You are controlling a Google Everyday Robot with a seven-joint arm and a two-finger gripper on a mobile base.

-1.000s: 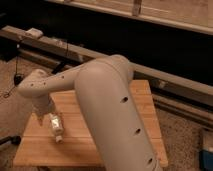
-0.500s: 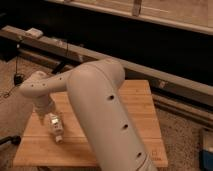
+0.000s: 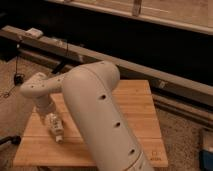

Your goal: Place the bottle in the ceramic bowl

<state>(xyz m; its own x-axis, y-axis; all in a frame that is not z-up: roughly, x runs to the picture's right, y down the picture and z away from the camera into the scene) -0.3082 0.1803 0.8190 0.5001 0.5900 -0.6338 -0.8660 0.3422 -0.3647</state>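
A small whitish bottle (image 3: pixel 55 128) lies on the left part of the wooden table (image 3: pixel 142 112). My gripper (image 3: pixel 47 116) hangs down from the wrist at the left and is right at the bottle's upper end, touching or nearly touching it. My thick white arm (image 3: pixel 100 115) crosses the middle of the view and hides much of the table. The ceramic bowl is not in view; it may be behind the arm.
A long dark ledge (image 3: pixel 150 70) runs behind the table, with a small white object (image 3: pixel 34 33) on its left end. Cables (image 3: pixel 17 77) lie on the carpet at the left. A blue thing (image 3: pixel 207 155) stands at the right edge.
The arm's big link has shifted slightly left. The gripper has come down to the bottle, which has not visibly moved.
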